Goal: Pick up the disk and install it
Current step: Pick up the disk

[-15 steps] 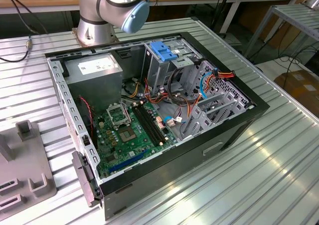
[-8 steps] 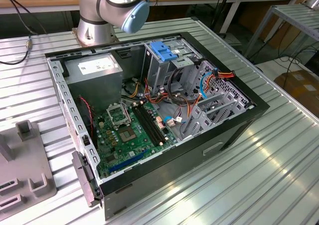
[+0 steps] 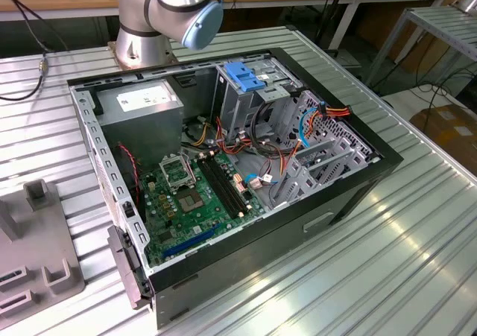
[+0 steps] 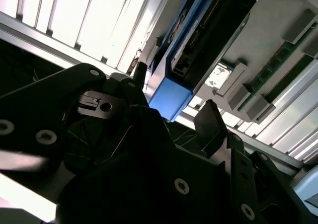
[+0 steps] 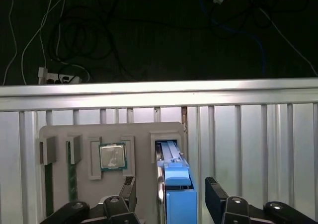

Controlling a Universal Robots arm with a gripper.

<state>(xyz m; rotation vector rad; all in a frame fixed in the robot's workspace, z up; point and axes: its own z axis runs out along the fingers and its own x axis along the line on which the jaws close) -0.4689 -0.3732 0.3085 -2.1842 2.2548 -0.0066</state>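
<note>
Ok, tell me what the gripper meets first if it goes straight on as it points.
Most likely the disk: its blue end stands between the gripper's open fingers, in the grey holder. Depth is unclear.

Standing here, I can't read a single word or number. The white label (image 3: 142,96) on the grey power supply box (image 3: 145,121), seen in the exterior view, carries print too fine to make out. In the first wrist view, the metal lid of the processor chip (image 5: 112,156) has faint markings that stay illegible, and nothing can be read on the blue bracket of the disk (image 5: 178,200).
</note>
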